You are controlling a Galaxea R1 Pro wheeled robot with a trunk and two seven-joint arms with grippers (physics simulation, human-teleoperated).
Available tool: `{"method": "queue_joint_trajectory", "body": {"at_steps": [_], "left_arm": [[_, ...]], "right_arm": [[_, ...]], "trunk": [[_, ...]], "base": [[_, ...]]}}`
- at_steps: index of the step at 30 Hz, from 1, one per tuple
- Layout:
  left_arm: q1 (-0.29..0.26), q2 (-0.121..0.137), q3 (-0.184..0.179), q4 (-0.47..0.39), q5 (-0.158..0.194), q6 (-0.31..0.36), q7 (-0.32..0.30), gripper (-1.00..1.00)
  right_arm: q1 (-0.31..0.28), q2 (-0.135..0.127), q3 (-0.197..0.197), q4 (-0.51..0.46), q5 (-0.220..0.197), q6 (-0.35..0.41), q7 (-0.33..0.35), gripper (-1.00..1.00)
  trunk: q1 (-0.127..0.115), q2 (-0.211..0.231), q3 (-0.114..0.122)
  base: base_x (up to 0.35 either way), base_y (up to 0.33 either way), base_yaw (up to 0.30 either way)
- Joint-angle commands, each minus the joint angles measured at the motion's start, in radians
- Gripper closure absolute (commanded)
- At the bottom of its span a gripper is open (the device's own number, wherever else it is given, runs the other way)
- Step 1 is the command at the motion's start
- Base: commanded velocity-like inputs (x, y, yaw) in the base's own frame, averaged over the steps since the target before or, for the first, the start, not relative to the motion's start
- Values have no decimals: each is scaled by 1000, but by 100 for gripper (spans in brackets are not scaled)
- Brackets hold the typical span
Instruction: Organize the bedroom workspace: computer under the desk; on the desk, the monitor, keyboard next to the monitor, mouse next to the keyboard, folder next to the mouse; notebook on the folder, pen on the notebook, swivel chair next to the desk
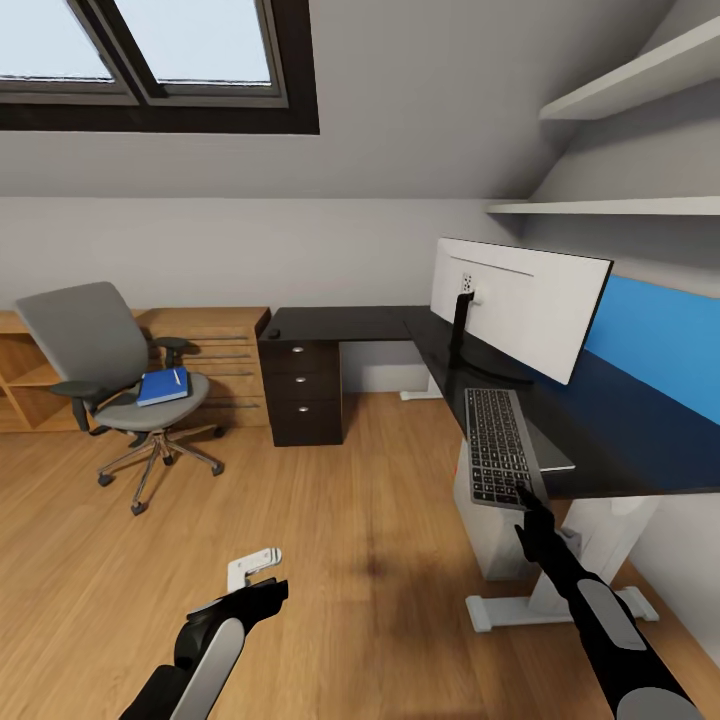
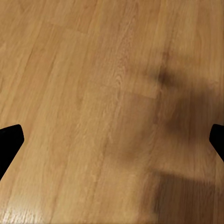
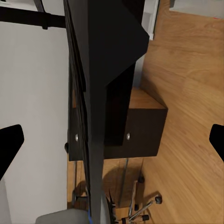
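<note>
The keyboard lies on the black desk, its near end overhanging the edge. My right gripper is open at that near end; in its wrist view the fingertips straddle the desk's dark edge. Behind the keyboard stands the monitor. The computer sits under the desk. At left, the swivel chair carries the blue folder with the pen on top. My left gripper hangs open over bare floor. The mouse is on the desk's far wing.
A dark drawer unit with silver knobs stands under the desk's far wing, beside a light wooden dresser. White desk feet jut onto the floor by my right arm. Wall shelves hang above the desk. Open wood floor lies between chair and desk.
</note>
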Motion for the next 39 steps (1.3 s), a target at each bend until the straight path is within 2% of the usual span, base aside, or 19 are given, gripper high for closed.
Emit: {"method": "queue_joint_trajectory", "body": {"at_steps": [1,27,28,39], "left_arm": [[-1,1,-1,-1,10,1,8,-100],[-1,2,-2,0,13,1,8,-100],[-1,2,-2,0,13,1,8,-100],[-1,1,-2,0,14,1,8,-100]], "right_arm": [[-1,0,-2,1,-7,7,2,-100],[-1,0,-2,-1,-4,6,2,-100],[-1,0,-2,-1,-4,6,2,100],[-1,0,-3,-2,-3,4,3,100]], "trunk": [[0,0,-1],[0,0,-1],[0,0,-1],[0,0,-1]], "base": [[0,0,0],[34,31,0],[0,0,0],[0,0,0]]}}
